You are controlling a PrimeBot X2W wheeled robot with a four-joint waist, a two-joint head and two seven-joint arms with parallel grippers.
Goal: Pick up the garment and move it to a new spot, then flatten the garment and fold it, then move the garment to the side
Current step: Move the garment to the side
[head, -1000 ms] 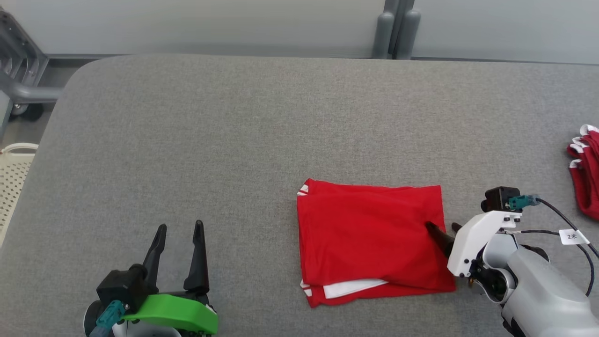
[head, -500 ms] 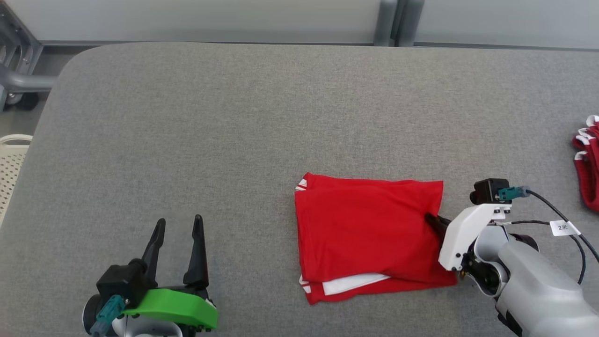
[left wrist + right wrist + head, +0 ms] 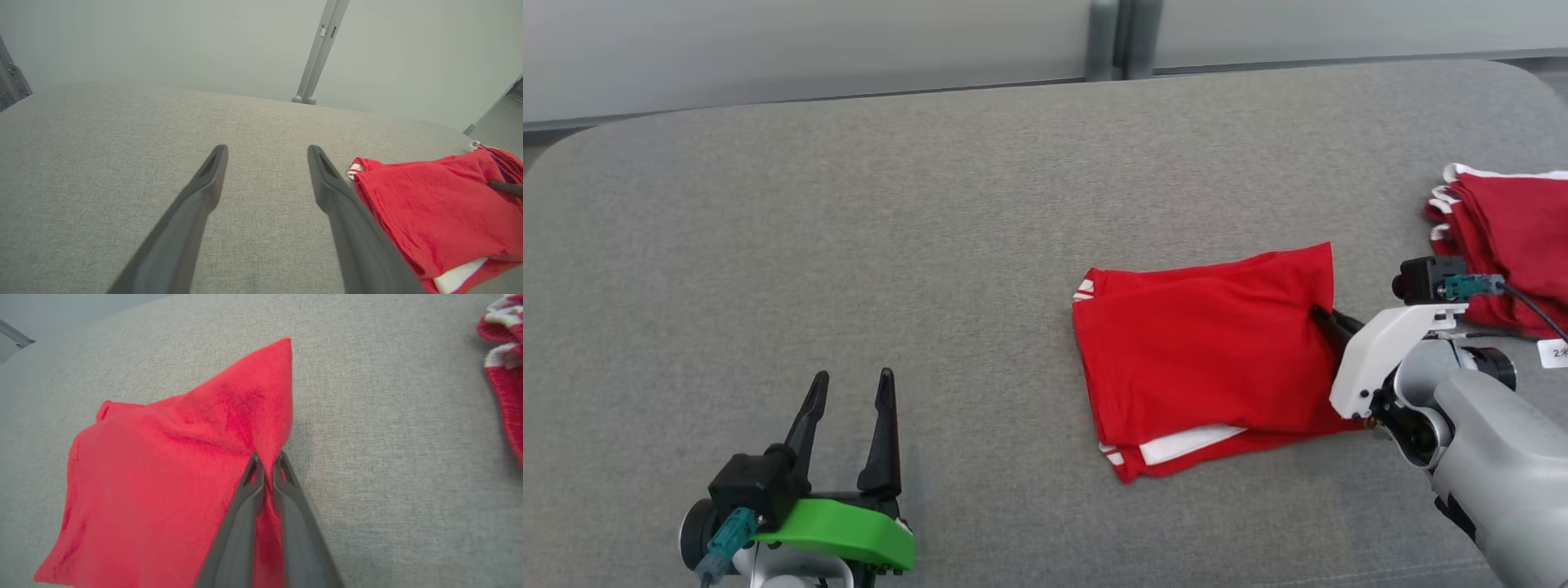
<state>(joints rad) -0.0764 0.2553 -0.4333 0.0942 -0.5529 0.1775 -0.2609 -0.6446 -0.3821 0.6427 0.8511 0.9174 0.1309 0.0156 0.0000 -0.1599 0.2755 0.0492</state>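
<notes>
The second red pile [image 3: 1511, 233] runs off the head view's right edge, so I cannot tell its extent; the cable tag [image 3: 1553, 353] there is cut off too, its print too small for me to read. The right gripper [image 3: 1320, 314] sits mostly hidden behind its white wrist mount [image 3: 1380, 359]; the folded garment [image 3: 1209, 343] covers its own lower layers.

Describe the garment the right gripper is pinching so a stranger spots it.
On the grey table, right of centre, lies a folded red garment with white trim. Unlike the red pile at the far right edge, its edge is pinched by the right gripper.
</notes>
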